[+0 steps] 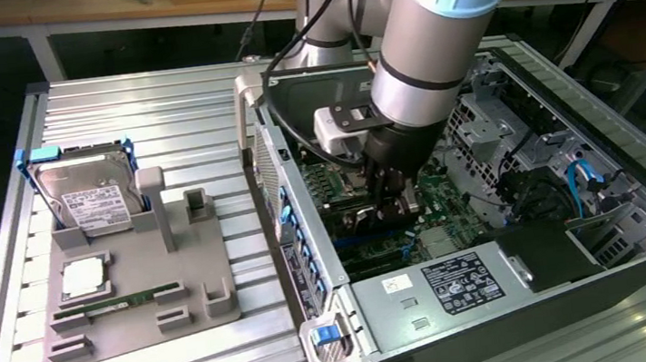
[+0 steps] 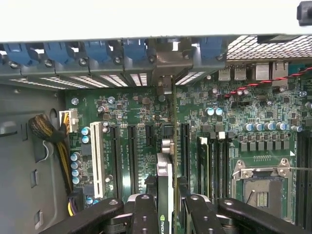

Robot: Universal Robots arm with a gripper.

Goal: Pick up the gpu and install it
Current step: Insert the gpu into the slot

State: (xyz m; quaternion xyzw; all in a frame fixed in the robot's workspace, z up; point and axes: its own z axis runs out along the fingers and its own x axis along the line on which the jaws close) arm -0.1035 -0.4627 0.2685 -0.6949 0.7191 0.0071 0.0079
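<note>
The gripper (image 2: 168,212) clamps the gpu (image 2: 164,170) edge-on inside the computer case (image 1: 500,343), lined up over a motherboard (image 2: 141,109) slot. Pickup is done; seating looks unfinished.

The gpu (image 2: 165,175) is a thin card seen edge-on, with a silvery strip along its edge and a green logo patch near one end. It stands upright on its long edge over the motherboard (image 2: 141,112) inside the computer case, parallel to the long black slots. Its far end reaches the case's rear edge. The gripper (image 2: 171,209) clamps it.
</note>
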